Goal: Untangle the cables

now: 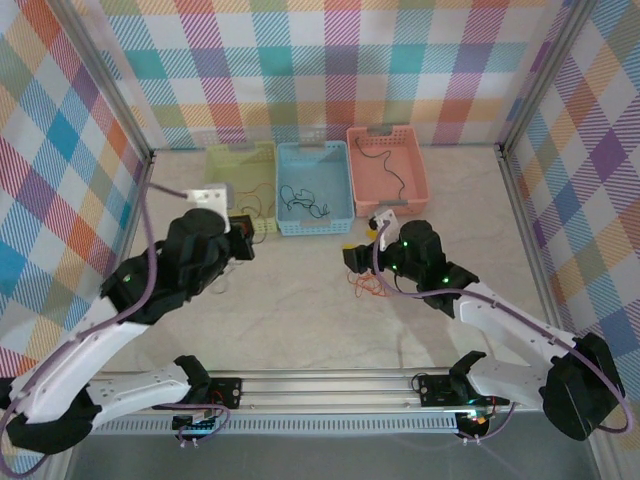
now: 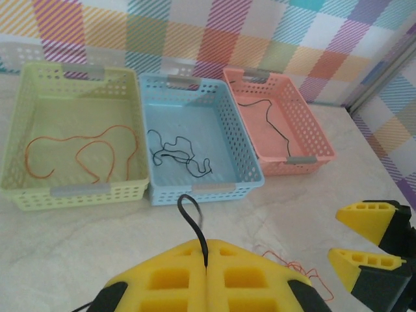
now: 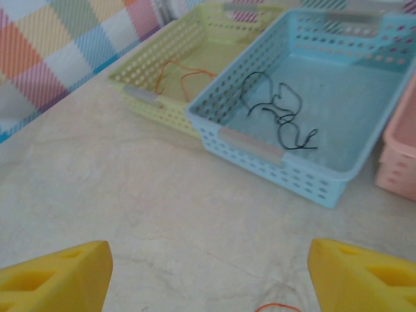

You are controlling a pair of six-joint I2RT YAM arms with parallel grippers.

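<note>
Pale marbled surface (image 1: 300, 330) carries three perforated plastic baskets: a green basket (image 2: 39, 198) holding an orange-red cable (image 2: 97, 153), a blue basket (image 2: 247, 166) holding a black cable (image 2: 179, 156), a pink basket (image 2: 315, 133) holding a second black cable (image 2: 270, 120). The left hand (image 2: 206, 250) is closed on a third black cable (image 2: 192, 211); the right hand (image 3: 208, 260) stands open above an orange-red tangle (image 1: 368, 287).

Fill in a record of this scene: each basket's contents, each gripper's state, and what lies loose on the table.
Green basket: orange cable
Blue basket: black cable, kinked
Pink basket: black wire
Left gripper: shut on a black lead
Right gripper: open, holding nothing
Loose on table: orange tangle, in front of the baskets
</note>
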